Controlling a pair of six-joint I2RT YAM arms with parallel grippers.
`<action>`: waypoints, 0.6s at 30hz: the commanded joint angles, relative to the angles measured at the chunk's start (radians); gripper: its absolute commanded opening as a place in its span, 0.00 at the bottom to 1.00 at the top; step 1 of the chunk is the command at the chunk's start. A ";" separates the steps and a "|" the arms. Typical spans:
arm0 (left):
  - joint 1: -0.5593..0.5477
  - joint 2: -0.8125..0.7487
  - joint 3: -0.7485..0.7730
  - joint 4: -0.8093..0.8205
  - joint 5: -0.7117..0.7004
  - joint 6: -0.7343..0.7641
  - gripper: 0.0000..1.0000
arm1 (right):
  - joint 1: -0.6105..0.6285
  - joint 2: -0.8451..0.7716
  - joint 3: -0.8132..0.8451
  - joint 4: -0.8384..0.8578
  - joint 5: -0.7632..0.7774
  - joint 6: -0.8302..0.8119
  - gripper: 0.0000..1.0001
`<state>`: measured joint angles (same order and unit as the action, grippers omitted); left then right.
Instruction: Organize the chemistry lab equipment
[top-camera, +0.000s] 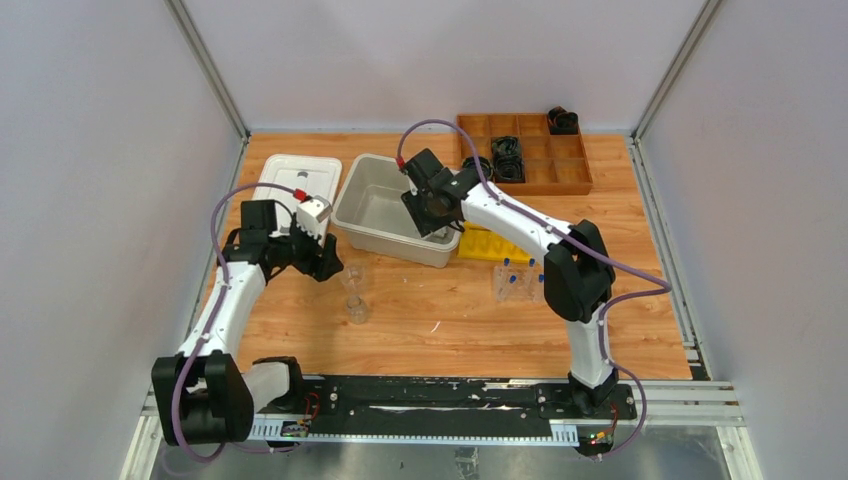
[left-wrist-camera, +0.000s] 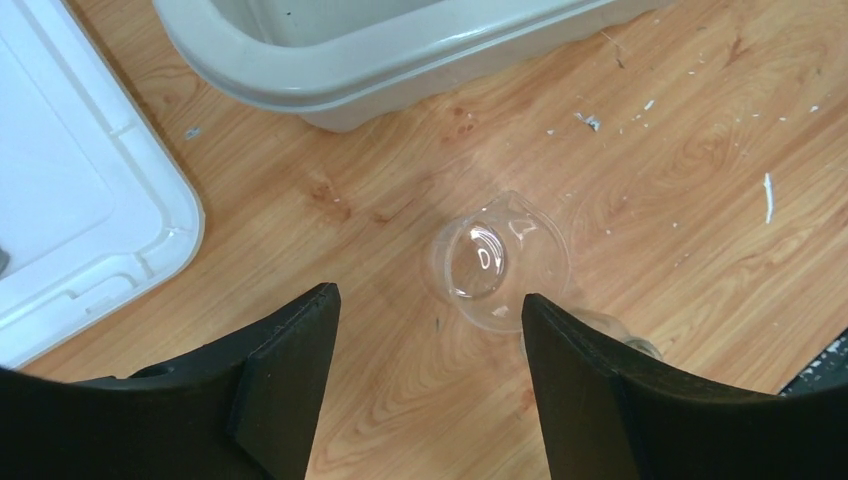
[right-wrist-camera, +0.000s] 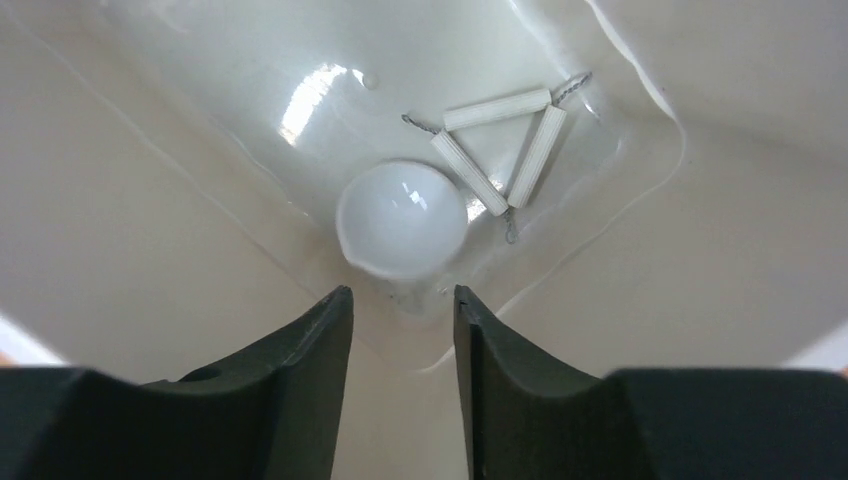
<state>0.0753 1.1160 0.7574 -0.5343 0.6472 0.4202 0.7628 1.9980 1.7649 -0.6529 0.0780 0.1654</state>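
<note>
I've my left end effector (left-wrist-camera: 428, 297) open over an upright beaker (left-wrist-camera: 490, 262), my right end effector (right-wrist-camera: 402, 293) open above the flat-lying triangle frame (right-wrist-camera: 468, 172).

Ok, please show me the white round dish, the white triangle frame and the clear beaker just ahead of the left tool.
white round dish (right-wrist-camera: 402, 220), right wrist view, middle of its bowl.
white triangle frame (right-wrist-camera: 497, 108), right wrist view, on its top rod.
clear beaker (left-wrist-camera: 492, 262), left wrist view, on its glass base.
</note>
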 joint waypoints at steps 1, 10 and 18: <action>-0.017 0.019 -0.043 0.174 -0.048 -0.055 0.71 | -0.010 -0.062 0.045 -0.023 -0.026 0.010 0.43; -0.017 0.157 -0.056 0.207 -0.063 -0.067 0.63 | -0.008 -0.163 0.021 0.032 -0.026 0.050 0.36; -0.018 0.201 -0.091 0.224 -0.003 -0.064 0.58 | -0.004 -0.218 -0.037 0.073 -0.022 0.074 0.34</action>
<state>0.0620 1.3045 0.6880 -0.3412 0.6010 0.3546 0.7628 1.8004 1.7561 -0.6003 0.0525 0.2169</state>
